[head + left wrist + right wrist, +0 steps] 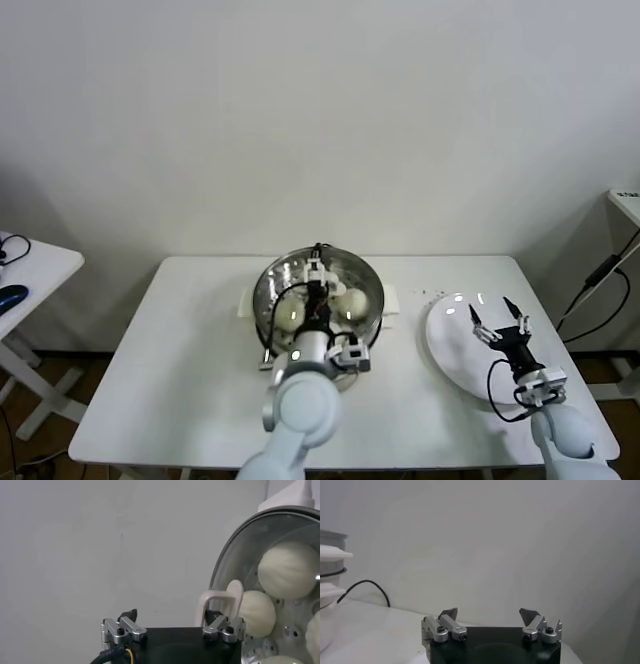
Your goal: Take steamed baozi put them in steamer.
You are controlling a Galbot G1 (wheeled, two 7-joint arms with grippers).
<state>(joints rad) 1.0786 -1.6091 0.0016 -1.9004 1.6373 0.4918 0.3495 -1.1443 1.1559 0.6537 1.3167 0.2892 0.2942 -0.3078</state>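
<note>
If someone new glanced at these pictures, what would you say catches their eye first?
Most striking is the shiny steamer at the middle of the white table, with cream-white baozi already inside. The left hand hangs open directly over it, beside the lid's white handle. To the right, the right hand waits open above an empty white plate.

A white table (180,340) stands against a plain pale wall (320,110). On its right half lies a flat white plate (450,345), tilted slightly. Off to the left is a second white table (45,265) with a dark blue object (10,297) on it. A black cable (600,300) hangs at the far right.
</note>
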